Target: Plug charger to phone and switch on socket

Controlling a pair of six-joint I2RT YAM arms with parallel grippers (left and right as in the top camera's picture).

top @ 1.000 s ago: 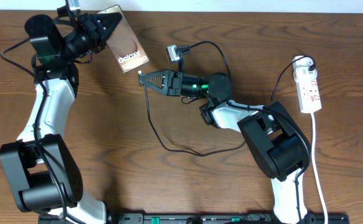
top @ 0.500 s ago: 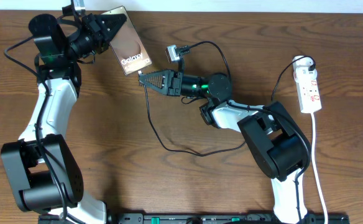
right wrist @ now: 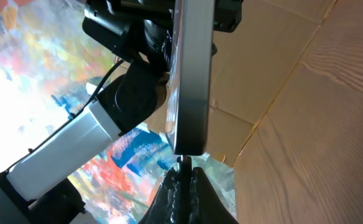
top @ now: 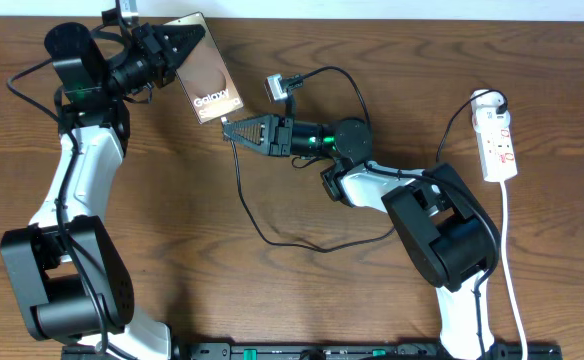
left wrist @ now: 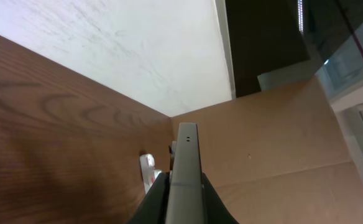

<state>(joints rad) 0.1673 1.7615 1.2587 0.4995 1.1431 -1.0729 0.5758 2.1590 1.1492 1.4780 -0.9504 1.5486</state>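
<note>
Evidently so port and tip can meet, the left gripper (top: 187,42) clamps the phone (top: 212,88) and the right gripper (top: 230,126), just beside the phone's end, pinches the charger (top: 239,180) tip aimed at it; the socket (top: 498,145) lies well right of the phone.

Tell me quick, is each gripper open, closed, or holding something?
The left gripper is closed on the phone.
The right gripper is closed on the charger near its connector tip.
</note>
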